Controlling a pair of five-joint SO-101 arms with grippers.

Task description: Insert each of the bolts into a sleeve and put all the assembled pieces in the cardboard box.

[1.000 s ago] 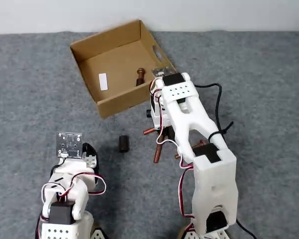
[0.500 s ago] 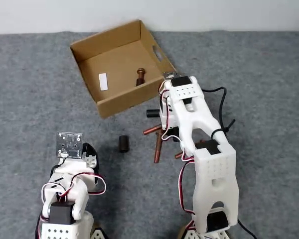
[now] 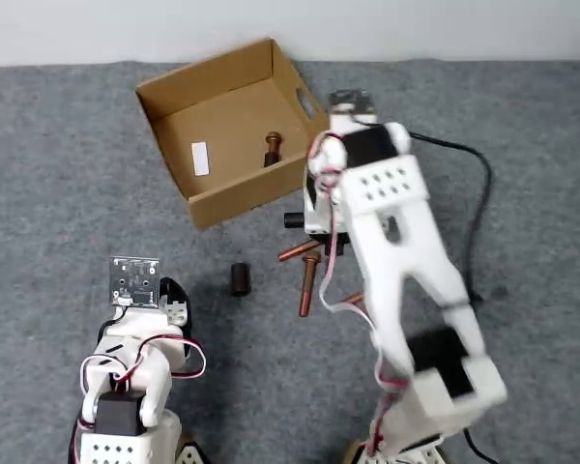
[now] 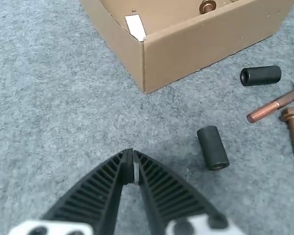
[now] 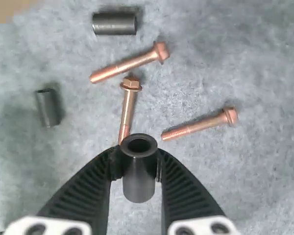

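Right gripper (image 5: 138, 157) tight around a black sleeve (image 5: 138, 181) (left gripper (image 4: 132, 157) fully together, holding nothing)

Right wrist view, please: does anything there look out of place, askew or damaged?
Nothing stands out: the right claw grips one sleeve, while three bolts and two sleeves lie loose on the carpet, undamaged.

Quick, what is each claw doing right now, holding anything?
Left gripper: closed, empty.
Right gripper: closed on a sleeve.
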